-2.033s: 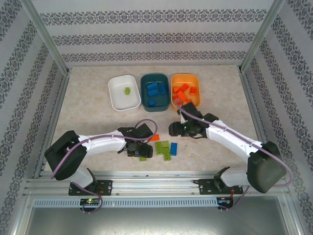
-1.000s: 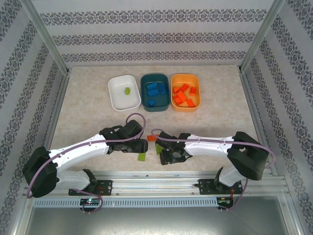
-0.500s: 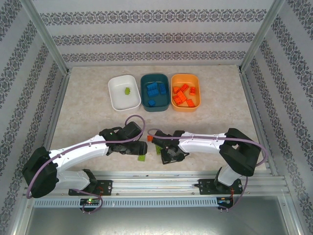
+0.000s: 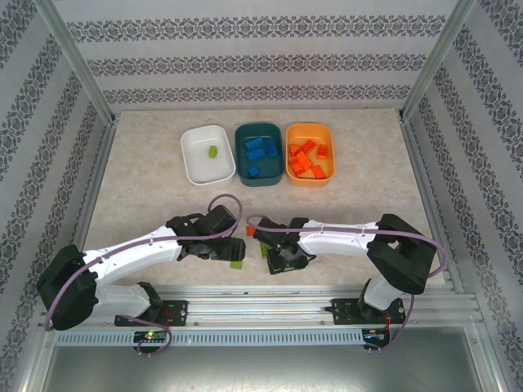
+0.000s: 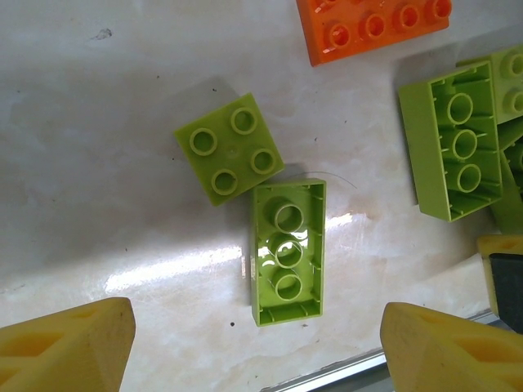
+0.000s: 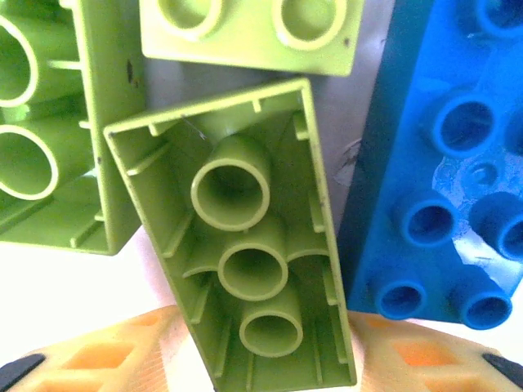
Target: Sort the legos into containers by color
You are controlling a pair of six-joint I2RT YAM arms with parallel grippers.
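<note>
Marbled table [image 4: 368, 212], left claw [image 5: 257, 349] wide above lime legos [image 5: 286, 253], right wrist close-up, right claw [image 6: 261, 366] closing around upturned lego [image 6: 237, 245]

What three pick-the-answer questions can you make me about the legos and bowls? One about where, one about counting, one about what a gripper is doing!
1. Which bowl holds the lone lime green lego?
A) white bowl
B) dark teal bowl
C) orange bowl

2. How many studs top the square lime brick?
A) two
B) four
C) eight

3. How is the left gripper?
A) shut on a blue brick
B) shut on a bowl
C) open, holding nothing

Answers:
1 A: the green piece sits alone in the white one.
2 B: the left wrist view shows four studs.
3 C: its yellow fingertips stand wide apart, gripping nothing.
</note>
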